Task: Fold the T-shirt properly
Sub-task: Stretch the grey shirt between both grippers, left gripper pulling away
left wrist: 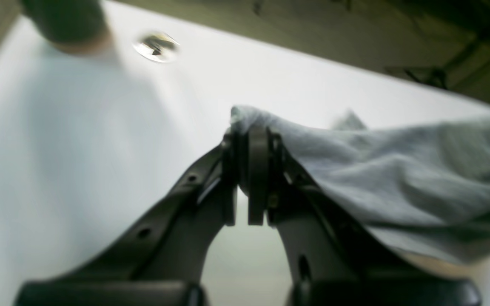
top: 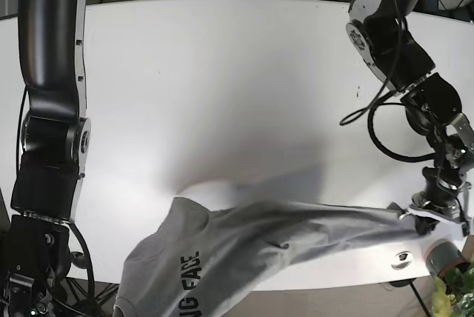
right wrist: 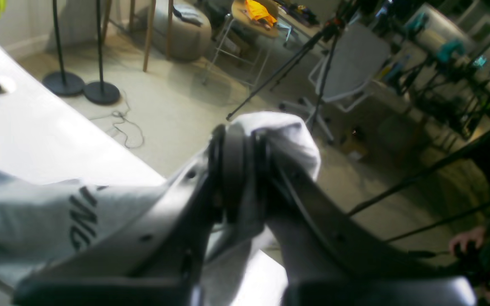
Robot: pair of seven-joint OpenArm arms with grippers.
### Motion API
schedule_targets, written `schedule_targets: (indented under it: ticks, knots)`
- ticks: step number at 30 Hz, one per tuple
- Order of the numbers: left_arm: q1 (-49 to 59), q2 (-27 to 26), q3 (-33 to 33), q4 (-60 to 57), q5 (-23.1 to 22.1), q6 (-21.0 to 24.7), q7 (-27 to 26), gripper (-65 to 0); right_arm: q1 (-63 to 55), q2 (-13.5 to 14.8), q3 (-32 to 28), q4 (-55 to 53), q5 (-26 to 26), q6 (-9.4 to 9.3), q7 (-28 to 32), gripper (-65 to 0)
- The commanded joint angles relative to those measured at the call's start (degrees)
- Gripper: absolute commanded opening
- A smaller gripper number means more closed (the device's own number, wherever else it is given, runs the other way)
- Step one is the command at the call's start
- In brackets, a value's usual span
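— What do we have nearest to us?

— In the left wrist view, our left gripper has its jaws pressed together on a fold of the T-shirt. The grey cloth bunches over the fingertips and drapes away to the right, lifted off the white table.

— And on the other side?

— Much the same. In the right wrist view our right gripper is clamped tight on another bunch of the T-shirt, which wraps over the tips. Dark lettering shows on the cloth hanging to the left, over the table edge.

— Where does the shirt sit overall?

— From the base view, the T-shirt is stretched along the near edge of the table. One end is held up at that view's right by the left gripper; the wider part, with the lettering, sags at the lower left and passes out of frame. We cannot see the right gripper itself from there.

— Anything further off?

— A round silver fitting lies in the tabletop just below the left gripper, beside a dark pot with a green plant. Past the table, the right wrist view shows floor stands, a tripod and a white chair.
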Motion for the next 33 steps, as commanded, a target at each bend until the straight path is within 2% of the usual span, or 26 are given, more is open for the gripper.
schedule_targets:
  ticks: [1, 9, 16, 20, 25, 33]
  knots:
    - [-4.0, -3.3, -0.2, 1.2, -0.8, 0.0, -1.5, -65.0, 4.1, 0.4, -0.4, -2.0, 0.9, -0.22, 3.6, -65.0]
    - [-16.1, -11.0, -0.3, -6.1, -0.8, 0.0, -1.7, -65.0, 4.1, 0.8, -0.3, -8.6, 0.9, -0.22, 6.3, -65.0]
    - [-19.7, -13.8, -2.2, -8.7, -0.8, 0.0, -1.6, -65.0, 4.1, 3.1, -0.2, -8.2, 1.6, -0.22, 6.3, -65.0]
    - [-16.6, -14.2, -3.5, -8.4, -0.8, 0.0, -1.5, -65.0, 1.1, 4.3, 2.3, -5.0, 1.7, -0.22, 5.4, -65.0]
    - [-11.1, -14.0, -6.7, -8.4, -1.2, -0.5, -1.5, -65.0, -6.5, 4.3, 6.2, 1.2, 1.5, -0.22, 2.2, -65.0]
    - [-1.7, -14.0, -8.0, -8.4, -7.2, -1.3, -1.8, -65.0, -21.6, 4.1, 11.2, 14.1, 1.7, -0.22, -2.1, -65.0]
